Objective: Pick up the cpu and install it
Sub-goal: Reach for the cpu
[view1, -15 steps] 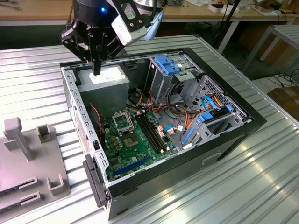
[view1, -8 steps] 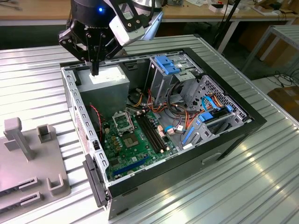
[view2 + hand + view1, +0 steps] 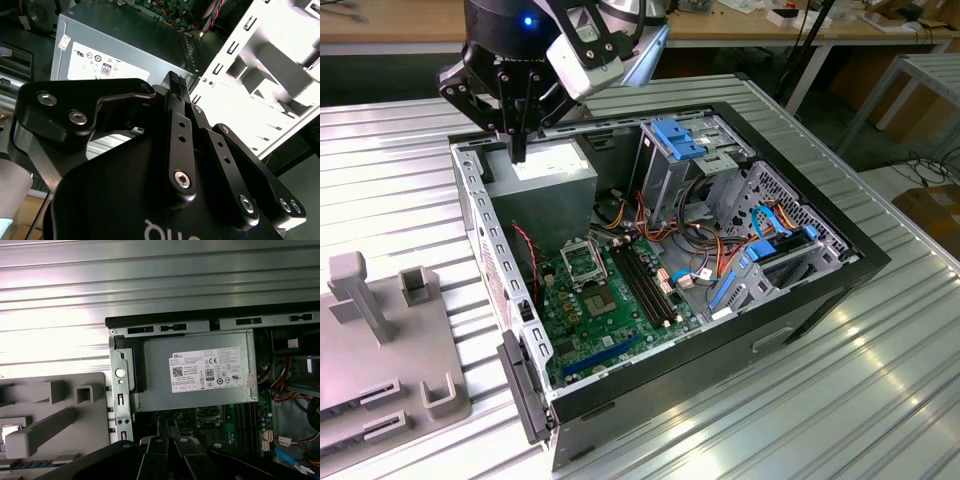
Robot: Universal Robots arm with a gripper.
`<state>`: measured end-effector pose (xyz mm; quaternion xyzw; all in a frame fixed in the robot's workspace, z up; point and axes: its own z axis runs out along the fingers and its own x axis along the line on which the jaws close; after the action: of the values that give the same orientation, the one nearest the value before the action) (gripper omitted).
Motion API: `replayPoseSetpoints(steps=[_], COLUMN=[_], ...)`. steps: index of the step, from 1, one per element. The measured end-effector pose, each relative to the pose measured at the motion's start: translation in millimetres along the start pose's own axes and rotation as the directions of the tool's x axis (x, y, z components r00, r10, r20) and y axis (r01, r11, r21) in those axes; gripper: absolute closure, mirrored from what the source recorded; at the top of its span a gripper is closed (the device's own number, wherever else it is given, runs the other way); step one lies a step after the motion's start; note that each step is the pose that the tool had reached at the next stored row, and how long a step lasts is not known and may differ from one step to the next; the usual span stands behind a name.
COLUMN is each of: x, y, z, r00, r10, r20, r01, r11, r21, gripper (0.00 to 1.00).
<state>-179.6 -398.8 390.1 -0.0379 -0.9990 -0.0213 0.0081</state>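
Ext. view: gripper (image 3: 518, 150) hung over the grey PSU box (image 3: 545, 185) at the back corner of the open PC case (image 3: 860, 265), on the ext. view's left. Tips were clear of the PSU top, no contact.

Jaws: closed. Fingers (image 3: 175, 100) were pressed together in both wrist views, w/ nothing seen between them.

cpu (image 3: 10, 432): tentative ID. In the first wrist view it was a small flat pale piece w/ a bright silver-white top, lying in a recess of the grey fixture (image 3: 55, 415) beside the case and cut off by the picture edge. Edge detail and orientation couldn't be made out. It was well apart from the gripper (image 3: 167, 426).

Socket frame (image 3: 582, 262) on the green motherboard (image 3: 610, 310) was a hollow square metal frame w/ green showing inside. It sat just beyond the PSU, next to the long black memory slots (image 3: 645, 285).

The case lay on its side, open side up, on the ribbed metal counter (image 3: 820, 400). The fixture (image 3: 380, 350) sat on the same counter, on the ext. view's left.
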Motion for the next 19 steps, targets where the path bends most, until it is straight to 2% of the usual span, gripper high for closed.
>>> replayPoseSetpoints(steps=[19], x=[8.9], y=[-0.7], z=[0.6], r00=[1.0], r10=[0.0], r20=[-0.0056], r01=[0.0], r11=[1.0], r21=[0.0004], gripper=[0.89])
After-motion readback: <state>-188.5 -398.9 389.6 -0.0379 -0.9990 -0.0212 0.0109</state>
